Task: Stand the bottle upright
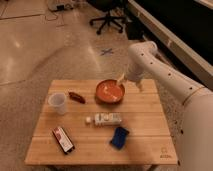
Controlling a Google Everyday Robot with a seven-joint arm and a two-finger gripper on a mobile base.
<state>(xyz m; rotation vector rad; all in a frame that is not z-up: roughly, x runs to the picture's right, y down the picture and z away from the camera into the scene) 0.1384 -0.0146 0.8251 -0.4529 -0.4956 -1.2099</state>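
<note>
Tabletop (pixel 145 150): pale wooden slats on a speckled floor, carrying 6 things.
Packet (pixel 63 139): flat, red and black, lying at an angle by the near left corner.
Sponge (pixel 119 137): blue, near the front edge, just right of centre and well apart from the packet.
Bottle (pixel 108 119): small and white with a reddish label, lying on its side in the middle of the tabletop, cap end toward the picture's left; just beyond the sponge, nearer than the bowl, touching neither.
Cup (pixel 57 103): translucent white, upright, on the left side.
Dark red item (pixel 76 96): small, lying between cup and bowl; too small to identify.
Bowl (pixel 110 92): red, at the far middle, with something pale inside.
Gripper (pixel 121 79): pointing down over the bowl's far right rim, on 1 white arm (pixel 165 75) entering from the right; well apart from the bottle. It is open, and nothing can be seen in its hold.
Floor mark (pixel 106 51): blue cross beyond the tabletop.
Chair (pixel 107 20): black, on wheels, farthest back.
</note>
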